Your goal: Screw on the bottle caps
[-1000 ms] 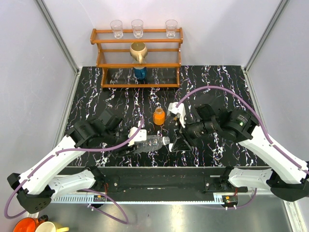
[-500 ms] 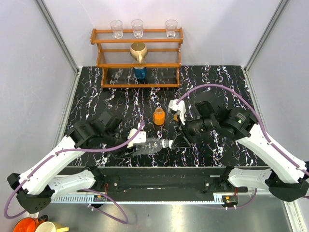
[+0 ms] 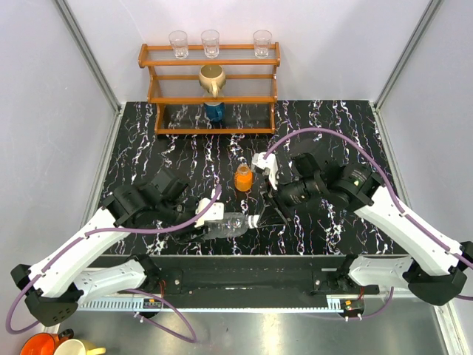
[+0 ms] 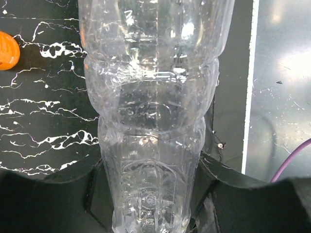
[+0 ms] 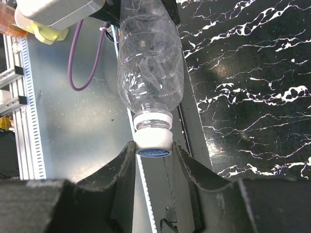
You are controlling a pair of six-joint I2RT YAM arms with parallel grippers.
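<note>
My left gripper (image 3: 209, 220) is shut on the base of the clear bottle (image 3: 230, 222), which it holds on its side above the table's front edge; the bottle fills the left wrist view (image 4: 150, 121). The white cap with a blue top (image 5: 153, 143) sits on the bottle's neck. My right gripper (image 5: 153, 148) is shut on this cap from both sides, and it shows at the bottle's mouth in the top view (image 3: 260, 219). The small orange bottle (image 3: 244, 178) stands upright behind them with its orange cap on; part of it shows at the left wrist view's edge (image 4: 7, 50).
A wooden rack (image 3: 211, 89) at the back holds three clear glasses, a tan jug and a dark blue container (image 3: 214, 111). Purple cables loop over both arms. The metal front rail (image 5: 29, 136) lies in front of the bottle.
My right gripper has moved left toward the bottle's mouth and closed on the cap. The left arm and the bottle have held still.
</note>
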